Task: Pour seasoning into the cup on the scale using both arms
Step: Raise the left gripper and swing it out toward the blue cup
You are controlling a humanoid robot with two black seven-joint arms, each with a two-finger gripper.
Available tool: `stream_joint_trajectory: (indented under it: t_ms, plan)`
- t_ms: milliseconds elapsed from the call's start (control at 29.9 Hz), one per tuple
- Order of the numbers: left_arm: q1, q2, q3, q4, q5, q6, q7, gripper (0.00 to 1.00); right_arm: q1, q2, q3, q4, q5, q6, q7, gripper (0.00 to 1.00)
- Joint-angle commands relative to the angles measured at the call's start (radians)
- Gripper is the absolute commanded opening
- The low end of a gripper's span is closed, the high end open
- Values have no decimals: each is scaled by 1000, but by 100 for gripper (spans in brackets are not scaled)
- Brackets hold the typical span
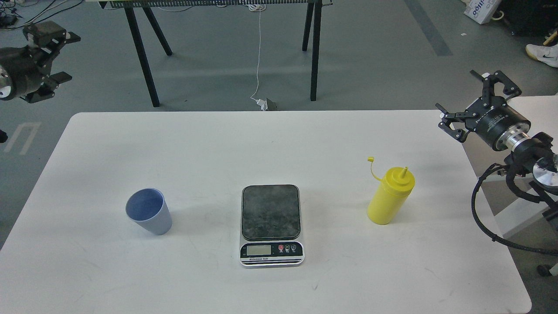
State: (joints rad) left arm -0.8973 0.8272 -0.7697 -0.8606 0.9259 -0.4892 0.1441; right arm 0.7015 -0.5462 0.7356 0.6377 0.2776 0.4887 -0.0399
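Scale (271, 224) sits mid-desk (218, 139), nothing on it. Blue cup (148, 211) stands well off to its left, yellow bottle (389, 196) upright well to its right, cap off. Left gripper (59, 56) and right gripper (464, 98) both hover off the desk edges, jaws spread, holding nothing.
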Motion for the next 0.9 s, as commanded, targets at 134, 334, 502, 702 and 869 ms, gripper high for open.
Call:
stream_joint_trajectory:
  t_ms: [134,334,502,702,869]
  plan:
    - [-8,3,3,-132,330,1,0,100,-11,-6,1,-1,0,0,0,99]
    - [-127,-8,3,7,470,1,-12,100,-13,-9,1,-16,0,0,0,99]
    - [-206,-5,3,198,360,1,-99,100,-14,-9,1,-23,0,0,0,99]
    - [-236,64,9,226,220,1,-115,100,-14,-9,-1,-29,0,0,0,99]
    - [-226,66,12,183,107,1,-106,100,-14,-9,-2,-36,0,0,0,99]
